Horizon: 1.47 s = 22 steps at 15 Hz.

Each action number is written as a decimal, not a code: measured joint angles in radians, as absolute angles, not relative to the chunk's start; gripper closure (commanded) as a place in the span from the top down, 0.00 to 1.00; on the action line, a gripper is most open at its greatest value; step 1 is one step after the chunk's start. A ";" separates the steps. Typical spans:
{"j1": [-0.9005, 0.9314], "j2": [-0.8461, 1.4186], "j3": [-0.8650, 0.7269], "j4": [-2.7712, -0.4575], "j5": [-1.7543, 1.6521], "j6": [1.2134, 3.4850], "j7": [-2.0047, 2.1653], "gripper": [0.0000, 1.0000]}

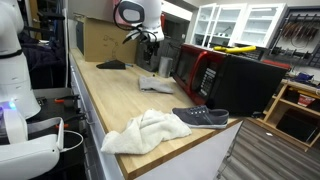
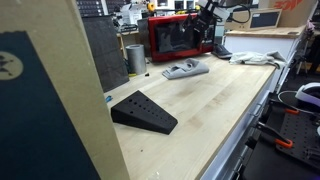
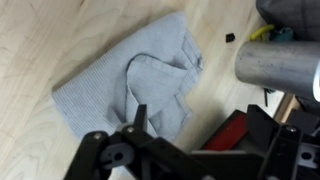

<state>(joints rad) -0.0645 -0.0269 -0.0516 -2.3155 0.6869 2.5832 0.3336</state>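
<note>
Grey cloth [image 3: 130, 85] lay crumpled and partly folded over itself, flat on the wooden counter [image 3: 40, 40]. In an exterior view the same cloth [image 1: 155, 85] sat toward the far end of the counter, just in front of the red microwave [image 1: 205, 70].

Gripper [image 3: 185, 140] hung directly above the cloth, jaws spread wide, nothing between them. Not touching the fabric as far as the wrist view showed. In both exterior views the gripper [image 1: 148, 38] [image 2: 207, 22] sat above the counter near the microwave; too small there to read the jaws.

Progress, as a judgement: cloth was down on the counter and free of the grip, so grasping it looked still to come. No fold or tidy shape was made, since it was still bunched with one flap over the middle. No sign of it being lifted.

Around it: a grey metal cylinder [image 3: 275, 65] close by at the wrist view's upper right, apart from the cloth, and a small black speck [image 3: 229, 37] on the wood near the cloth's corner. Farther off were a grey shoe [image 1: 200, 117], a white towel [image 1: 145, 132] at the near edge, and a black wedge [image 2: 143, 112], all well apart from the cloth.
</note>
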 measured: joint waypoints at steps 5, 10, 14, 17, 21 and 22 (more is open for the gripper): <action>-0.027 0.053 -0.026 -2.342 0.485 2.584 0.332 1.00; -0.012 0.137 -0.023 -2.337 0.288 2.602 0.334 1.00; -0.001 0.165 -0.023 -2.333 0.175 2.661 0.335 1.00; 0.018 0.152 -0.011 -2.323 0.171 2.683 0.335 1.00; 0.036 0.138 -0.006 -2.322 0.161 2.698 0.335 1.00; 0.036 0.141 -0.007 -2.322 0.150 2.704 0.335 1.00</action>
<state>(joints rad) 0.0360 0.1411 -0.0074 -2.3223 0.1499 2.7044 0.3348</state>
